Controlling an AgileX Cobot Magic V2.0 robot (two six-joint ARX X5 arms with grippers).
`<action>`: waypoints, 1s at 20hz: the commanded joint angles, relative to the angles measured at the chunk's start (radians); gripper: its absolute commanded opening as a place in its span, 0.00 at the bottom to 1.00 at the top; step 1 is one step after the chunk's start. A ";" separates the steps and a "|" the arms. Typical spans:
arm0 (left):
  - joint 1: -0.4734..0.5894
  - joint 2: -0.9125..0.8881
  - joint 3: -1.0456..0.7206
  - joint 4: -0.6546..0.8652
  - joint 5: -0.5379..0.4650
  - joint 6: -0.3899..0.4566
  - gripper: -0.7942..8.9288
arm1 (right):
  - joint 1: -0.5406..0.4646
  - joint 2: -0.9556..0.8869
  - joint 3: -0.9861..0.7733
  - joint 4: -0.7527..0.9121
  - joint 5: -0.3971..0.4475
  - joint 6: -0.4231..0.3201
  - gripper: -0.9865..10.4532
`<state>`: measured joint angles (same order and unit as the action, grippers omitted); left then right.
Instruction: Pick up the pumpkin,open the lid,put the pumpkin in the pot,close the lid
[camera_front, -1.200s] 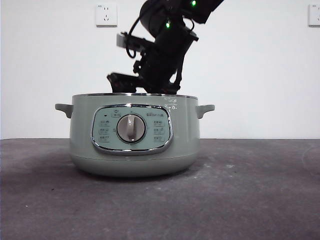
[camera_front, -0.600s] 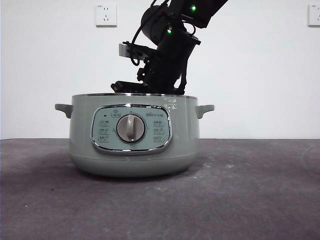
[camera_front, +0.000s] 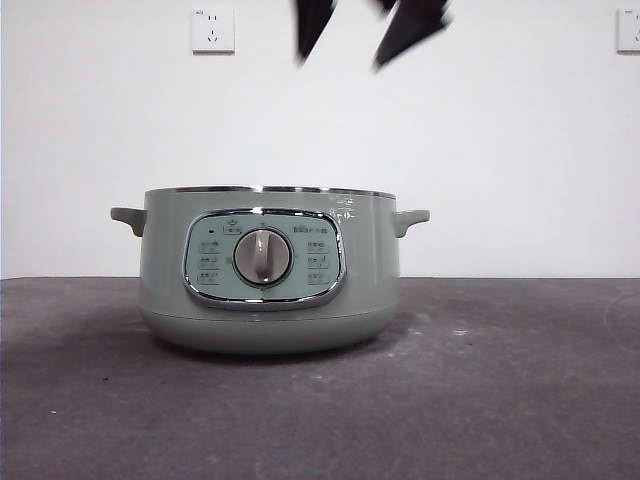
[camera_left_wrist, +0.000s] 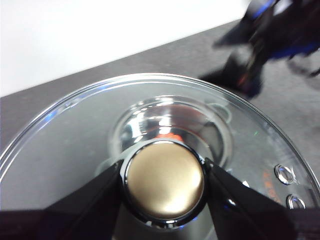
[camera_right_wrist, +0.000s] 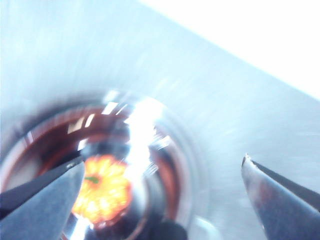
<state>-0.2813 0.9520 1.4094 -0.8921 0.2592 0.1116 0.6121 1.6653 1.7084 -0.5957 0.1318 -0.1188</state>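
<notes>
The pale green pot (camera_front: 265, 270) stands on the table with no lid on it. High over its opening hangs my right gripper (camera_front: 342, 58), open, only its two black tips showing. The right wrist view looks down past the open right gripper (camera_right_wrist: 162, 162) at the orange pumpkin (camera_right_wrist: 102, 190), which lies alone on the shiny bottom of the pot (camera_right_wrist: 165, 145). My left gripper (camera_left_wrist: 164, 180) is shut on the knob (camera_left_wrist: 165, 177) of the glass lid (camera_left_wrist: 75, 130) and holds it off the pot, out of the front view. The picture is blurred.
The dark grey table (camera_front: 500, 380) stretches around the pot, with a white wall behind. Two wall sockets (camera_front: 212, 28) (camera_front: 628, 28) sit high up. The right arm (camera_left_wrist: 260, 45) shows blurred beyond the lid in the left wrist view.
The right arm, which reached down into the pot's opening, has risen quickly to the picture's top edge. The pot has not moved.
</notes>
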 joint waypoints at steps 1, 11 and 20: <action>0.000 0.047 0.020 0.074 0.040 -0.003 0.07 | -0.028 -0.123 0.004 -0.031 0.001 0.072 0.64; -0.073 0.309 0.020 0.312 0.037 -0.002 0.07 | -0.034 -0.417 0.004 -0.294 -0.138 0.101 0.64; -0.129 0.492 0.020 0.454 0.032 -0.002 0.07 | -0.033 -0.480 0.004 -0.452 -0.241 0.114 0.64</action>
<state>-0.4068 1.4471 1.4097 -0.4858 0.2829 0.1116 0.5766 1.1854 1.7138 -1.0466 -0.1059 -0.0170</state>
